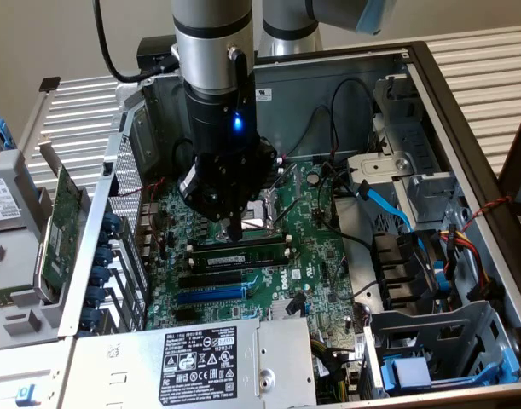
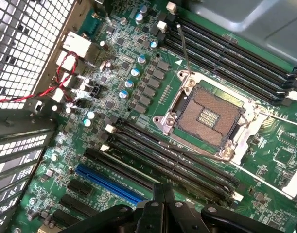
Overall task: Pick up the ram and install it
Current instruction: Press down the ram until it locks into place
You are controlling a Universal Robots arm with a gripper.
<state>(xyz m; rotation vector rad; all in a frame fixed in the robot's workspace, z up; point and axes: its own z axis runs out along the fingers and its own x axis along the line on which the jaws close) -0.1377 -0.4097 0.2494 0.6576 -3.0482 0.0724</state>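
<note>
At 9 o'clock in the exterior view, a big green card with a metal edge [image 1: 60, 213] stands outside the open grey metal computer box [image 1: 465, 153]. It is not the one we want. Near the middle, the black robot gripper [image 1: 234, 228] points down at the green main board. Its two fingers are pressed tight together with nothing between them, as the wrist view shows too [image 2: 163, 191]. The ram [image 1: 260, 252], a long thin green stick, lies in a black slot right under the tips, at 6 o'clock from the silver square chip socket [image 1: 269, 217]. To do this step well, I think the push should go straight down, soft and slow, until the stick sits flat from end to end. At 3 o'clock, a blue flat cable [image 1: 388, 209] curves by. The gripper hides part of the stick, so I cannot tell if the tips touch it, or if the end clips have snapped shut.
</note>
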